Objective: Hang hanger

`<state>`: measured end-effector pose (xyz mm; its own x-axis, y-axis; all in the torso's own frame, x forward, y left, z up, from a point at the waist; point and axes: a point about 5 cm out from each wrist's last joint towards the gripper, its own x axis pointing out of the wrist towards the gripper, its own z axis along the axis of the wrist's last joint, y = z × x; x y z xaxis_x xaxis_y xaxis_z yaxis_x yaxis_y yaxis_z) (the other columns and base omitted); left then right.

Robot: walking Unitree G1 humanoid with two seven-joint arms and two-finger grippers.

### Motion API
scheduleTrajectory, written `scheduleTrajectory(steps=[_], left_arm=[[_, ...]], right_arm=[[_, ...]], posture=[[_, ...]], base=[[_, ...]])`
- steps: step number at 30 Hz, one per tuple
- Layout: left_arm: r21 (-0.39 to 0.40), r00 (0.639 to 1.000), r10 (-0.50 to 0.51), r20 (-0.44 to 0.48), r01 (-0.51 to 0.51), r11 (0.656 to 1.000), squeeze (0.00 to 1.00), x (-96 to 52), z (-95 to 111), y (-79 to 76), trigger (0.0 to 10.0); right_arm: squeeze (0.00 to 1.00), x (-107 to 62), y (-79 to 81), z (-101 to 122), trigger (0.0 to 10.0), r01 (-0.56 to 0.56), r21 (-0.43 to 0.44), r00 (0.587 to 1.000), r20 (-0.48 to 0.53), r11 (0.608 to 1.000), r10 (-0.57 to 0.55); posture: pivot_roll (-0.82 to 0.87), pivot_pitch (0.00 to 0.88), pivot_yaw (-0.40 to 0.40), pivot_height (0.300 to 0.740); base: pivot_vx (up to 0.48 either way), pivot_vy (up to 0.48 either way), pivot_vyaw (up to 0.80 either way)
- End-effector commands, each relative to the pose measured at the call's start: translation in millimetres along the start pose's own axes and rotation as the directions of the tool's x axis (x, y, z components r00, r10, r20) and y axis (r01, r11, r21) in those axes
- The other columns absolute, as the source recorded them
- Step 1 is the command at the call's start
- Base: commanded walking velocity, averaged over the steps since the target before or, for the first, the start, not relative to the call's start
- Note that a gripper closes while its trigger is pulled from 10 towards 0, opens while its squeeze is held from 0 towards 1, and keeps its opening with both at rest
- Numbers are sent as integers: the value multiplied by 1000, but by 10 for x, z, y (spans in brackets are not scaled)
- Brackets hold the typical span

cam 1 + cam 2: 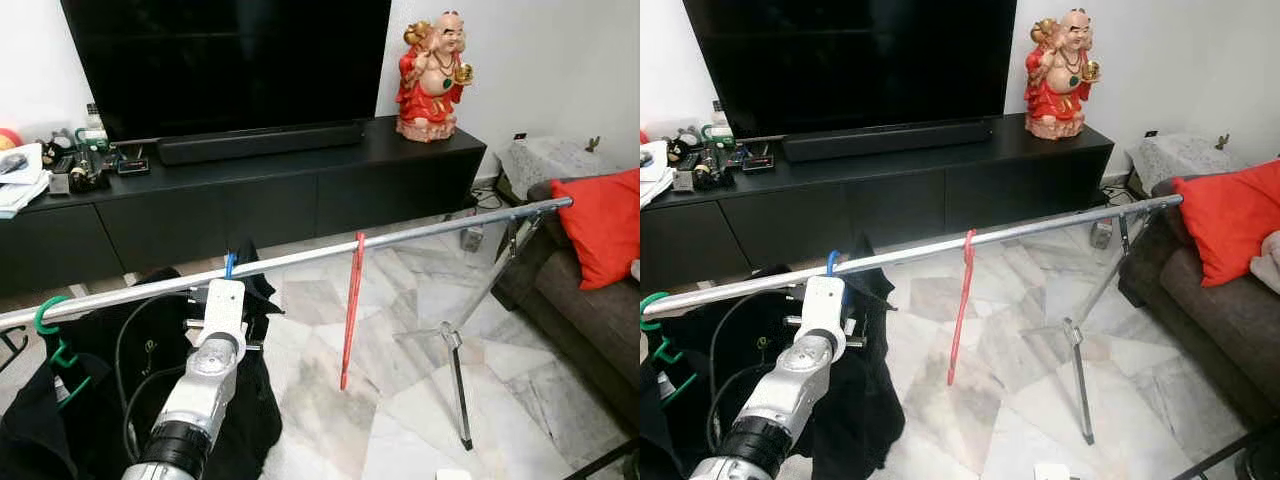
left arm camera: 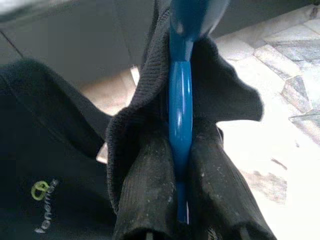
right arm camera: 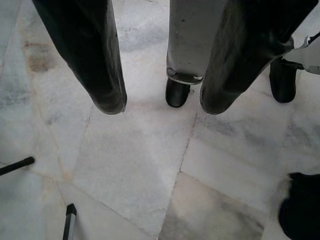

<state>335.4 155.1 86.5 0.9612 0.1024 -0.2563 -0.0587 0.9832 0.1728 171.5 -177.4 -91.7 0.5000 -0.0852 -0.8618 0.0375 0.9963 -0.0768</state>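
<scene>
Blue hanger brought to the rail
The left gripper pinched its neck, hook at the rail for hanging; the right gripper's fingers hung spread.

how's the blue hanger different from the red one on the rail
The blue hanger carries a black garment; the red hanger hangs bare.
The blue hanger is gripped at its neck by the left claw; nothing touches the red hanger.
The blue hanger sits nearer the green hanger at the rail's left end; the red hanger sits about midway along the rail.
Both have their hooks at the rail.
</scene>
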Motion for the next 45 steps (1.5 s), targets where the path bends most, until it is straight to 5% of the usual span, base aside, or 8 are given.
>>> scheduleTrajectory(steps=[1,5,6,7,8,18,26,45], left_arm=[[52,996,-6,88,2,999,0,-21,128,47,0],[118,993,-36,111,23,993,0,-126,20,168,510],[144,992,-46,115,30,989,0,-150,-13,196,3569],[162,992,-54,117,34,986,0,-166,-34,213,3569],[191,990,-79,116,56,980,0,-207,-97,255,10000],[202,990,-125,63,110,973,0,-466,-485,482,10000],[179,991,-132,-3,131,975,0,-697,-765,469,10000],[108,990,-144,-10,144,984,0,-712,-718,433,10000]], right_arm=[[0,0,-29,0,10000,5,-5,1000,-3,1000,-5],[0,-2,-37,-15,10000,5,-11,1000,-6,1000,-5],[0,-2,-39,-18,10000,5,-12,1000,-6,1000,-5],[0,-2,-40,-20,10000,5,-13,1000,-7,1000,-5],[0,-3,-42,-24,10000,4,-15,1000,-8,1000,-4],[0,-8,-68,-57,10000,6,-24,1000,-14,1000,-6],[0,-14,-83,-94,10000,6,-27,1000,-20,1000,-7],[0,-8,-93,-41,10000,10,10,1000,3,1000,-10]], posture=[[140,0,-29,740],[144,0,-31,740],[144,0,-31,740],[144,0,-31,740],[144,0,-31,740],[153,0,-37,740],[159,0,-41,740],[166,0,-56,740]], base=[[0,0,0],[0,0,0],[0,0,0],[0,0,0],[0,0,0],[0,0,0],[0,0,0],[0,0,0]])
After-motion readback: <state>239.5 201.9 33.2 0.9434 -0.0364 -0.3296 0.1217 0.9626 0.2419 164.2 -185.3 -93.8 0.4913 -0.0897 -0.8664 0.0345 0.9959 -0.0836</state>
